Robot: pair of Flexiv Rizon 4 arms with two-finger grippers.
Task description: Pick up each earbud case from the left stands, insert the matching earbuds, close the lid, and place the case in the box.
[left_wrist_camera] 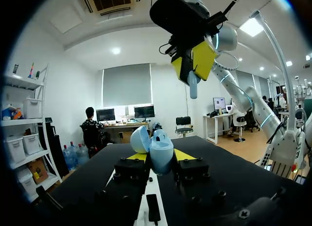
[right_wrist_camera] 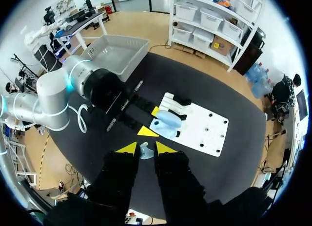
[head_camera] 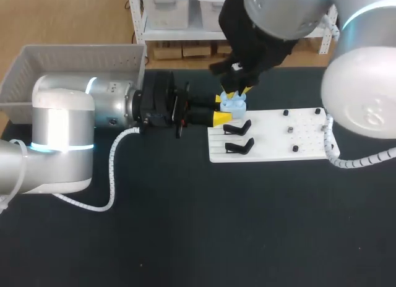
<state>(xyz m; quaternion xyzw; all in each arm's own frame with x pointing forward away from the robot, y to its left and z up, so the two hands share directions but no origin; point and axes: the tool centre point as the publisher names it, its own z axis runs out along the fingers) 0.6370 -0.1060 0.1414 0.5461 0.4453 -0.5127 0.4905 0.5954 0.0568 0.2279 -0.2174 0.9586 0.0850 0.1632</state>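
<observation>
Plainly, the left tool (left_wrist_camera: 160, 157) clamped the open case (left_wrist_camera: 157, 144); above it, the right tool (left_wrist_camera: 191, 63) pinched an earbud (left_wrist_camera: 193, 87), which misalignment could drop.

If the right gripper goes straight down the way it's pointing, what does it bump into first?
Probably the open earbud case in the left gripper, just below the right gripper and its earbud. Depth is unclear; it might narrowly miss.
</observation>
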